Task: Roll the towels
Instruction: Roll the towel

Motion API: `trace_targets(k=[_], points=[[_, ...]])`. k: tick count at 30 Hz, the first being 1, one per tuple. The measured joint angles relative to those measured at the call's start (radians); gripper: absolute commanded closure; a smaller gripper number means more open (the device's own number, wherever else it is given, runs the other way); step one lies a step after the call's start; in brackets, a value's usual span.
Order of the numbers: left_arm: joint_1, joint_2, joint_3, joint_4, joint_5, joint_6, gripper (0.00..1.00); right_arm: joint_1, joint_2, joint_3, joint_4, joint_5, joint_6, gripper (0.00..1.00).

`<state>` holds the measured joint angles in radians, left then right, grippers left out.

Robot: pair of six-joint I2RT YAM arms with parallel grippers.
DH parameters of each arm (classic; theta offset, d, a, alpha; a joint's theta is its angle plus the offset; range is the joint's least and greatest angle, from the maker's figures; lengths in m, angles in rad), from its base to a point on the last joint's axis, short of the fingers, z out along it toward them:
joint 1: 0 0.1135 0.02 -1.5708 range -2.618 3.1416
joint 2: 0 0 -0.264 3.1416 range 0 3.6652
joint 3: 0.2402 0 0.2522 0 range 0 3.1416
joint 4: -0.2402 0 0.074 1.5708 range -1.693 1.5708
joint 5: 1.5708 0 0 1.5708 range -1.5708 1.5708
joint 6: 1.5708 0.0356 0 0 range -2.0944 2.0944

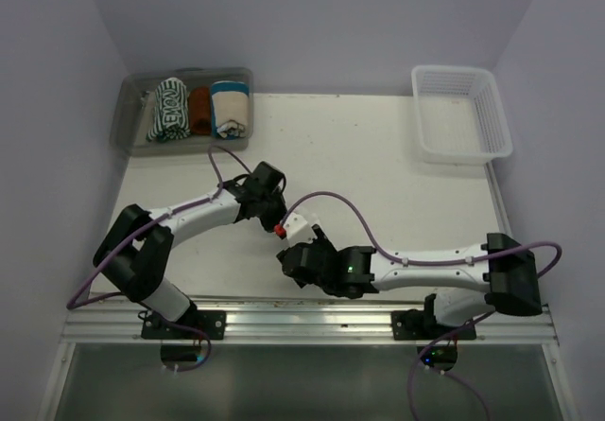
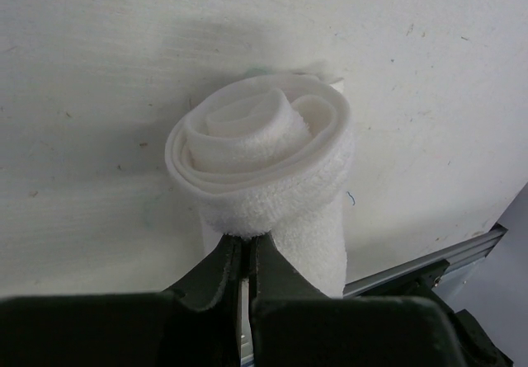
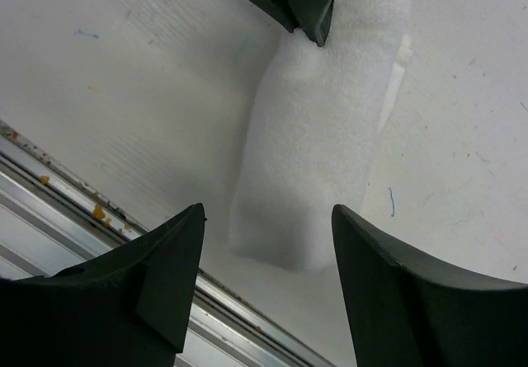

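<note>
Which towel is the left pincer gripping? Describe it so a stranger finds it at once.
Look midway along the near edge of the white table. The left pincer is shut on a plain white towel wound into a spiral roll. Unlike the striped roll, brown roll and teal-banded roll in the clear bin at the far left corner, it is unpatterned.
</note>
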<state>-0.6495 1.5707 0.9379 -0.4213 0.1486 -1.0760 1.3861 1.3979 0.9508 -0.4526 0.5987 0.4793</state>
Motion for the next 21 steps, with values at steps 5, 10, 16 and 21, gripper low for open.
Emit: trace_targets(k=[5,10,16,21], points=[[0.0,-0.001,0.0,-0.012,0.0,-0.01,1.0,0.038,0.123,0.048,-0.03,0.07,-0.025,0.32],[0.0,-0.002,0.001,-0.025,0.0,-0.014,1.0,0.053,0.266,0.083,-0.042,0.134,-0.02,0.37],[0.0,-0.012,0.001,-0.031,0.004,-0.014,0.92,0.055,0.393,0.108,-0.069,0.231,0.031,0.83],[0.005,-0.059,-0.003,-0.043,0.0,-0.003,0.48,0.059,0.389,0.092,-0.026,0.248,0.027,1.0]])
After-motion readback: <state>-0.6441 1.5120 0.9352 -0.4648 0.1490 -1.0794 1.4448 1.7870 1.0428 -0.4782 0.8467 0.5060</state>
